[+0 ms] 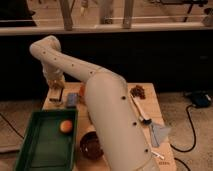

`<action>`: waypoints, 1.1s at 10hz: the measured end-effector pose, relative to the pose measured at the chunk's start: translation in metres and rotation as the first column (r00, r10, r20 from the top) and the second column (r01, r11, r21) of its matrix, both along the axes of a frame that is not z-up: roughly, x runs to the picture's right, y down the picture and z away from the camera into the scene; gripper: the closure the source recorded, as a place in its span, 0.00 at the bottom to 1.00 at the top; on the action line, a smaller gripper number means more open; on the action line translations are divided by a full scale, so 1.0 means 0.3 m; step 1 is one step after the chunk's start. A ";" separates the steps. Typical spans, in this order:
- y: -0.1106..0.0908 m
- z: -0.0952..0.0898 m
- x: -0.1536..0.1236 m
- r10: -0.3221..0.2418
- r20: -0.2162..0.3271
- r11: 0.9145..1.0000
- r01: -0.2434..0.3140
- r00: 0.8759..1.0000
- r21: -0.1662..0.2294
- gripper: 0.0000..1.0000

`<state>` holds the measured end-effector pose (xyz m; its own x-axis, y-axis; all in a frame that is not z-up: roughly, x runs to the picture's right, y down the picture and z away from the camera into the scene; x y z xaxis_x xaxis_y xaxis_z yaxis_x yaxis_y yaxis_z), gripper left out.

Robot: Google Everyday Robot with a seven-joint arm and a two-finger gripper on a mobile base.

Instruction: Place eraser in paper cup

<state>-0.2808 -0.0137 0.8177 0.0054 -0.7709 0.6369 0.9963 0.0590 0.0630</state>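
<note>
Here the gripper [56,95] hangs clenched over the table's [152,100] far-left corner; whether it holds anything we cannot tell. Just beside it lies what we take for the eraser [71,100], a blue-grey block: probably light, fairly stiff, best pinched across its short sides.

Single white arm [107,117], its thick lower link filling the lower middle of the view. The link narrows as it rises leftward to a sharply bent elbow at the upper left. From there the wrist drops almost straight down. The dark claw [56,95] points downward with its fingers drawn together, high over the far left corner of the desk [155,107].
</note>
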 end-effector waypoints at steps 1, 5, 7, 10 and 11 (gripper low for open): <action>0.001 0.008 -0.010 0.004 -0.016 1.000 -0.005 1.000 -0.004 0.97; 0.012 0.052 -0.028 0.029 -0.074 0.999 -0.031 0.997 -0.035 0.97; 0.018 0.070 -0.032 0.031 -0.089 0.998 -0.036 0.996 -0.049 0.97; 0.025 0.082 -0.025 0.036 -0.104 0.997 -0.043 0.994 -0.066 0.97; 0.026 0.088 -0.024 0.042 -0.104 0.997 -0.049 0.994 -0.067 0.97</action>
<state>-0.2881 -0.0060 0.8440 0.1074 -0.7221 0.6834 0.9934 0.1052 -0.0450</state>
